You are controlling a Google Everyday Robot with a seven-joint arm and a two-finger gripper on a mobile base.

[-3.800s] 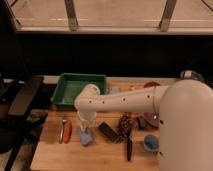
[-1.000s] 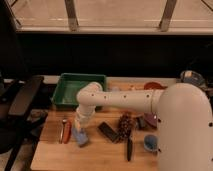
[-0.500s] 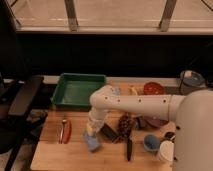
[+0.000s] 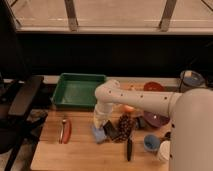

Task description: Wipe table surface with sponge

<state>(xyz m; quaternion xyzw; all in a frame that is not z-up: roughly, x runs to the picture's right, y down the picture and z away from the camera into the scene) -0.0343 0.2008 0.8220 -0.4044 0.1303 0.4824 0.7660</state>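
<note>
Sponge [image 4: 99, 133]: held in the gripper, front centre, just left of a dark flat block [image 4: 111, 130].
Handling: likely light, soft and compressible; best pressed from above or pinched across the short sides.
Hand [image 4: 100, 121]: points down directly over the sponge, holding it.
Hand state: closed.
Nearby: green tray [image 4: 78, 90] behind; red tool [image 4: 65, 131] to the left.
</note>
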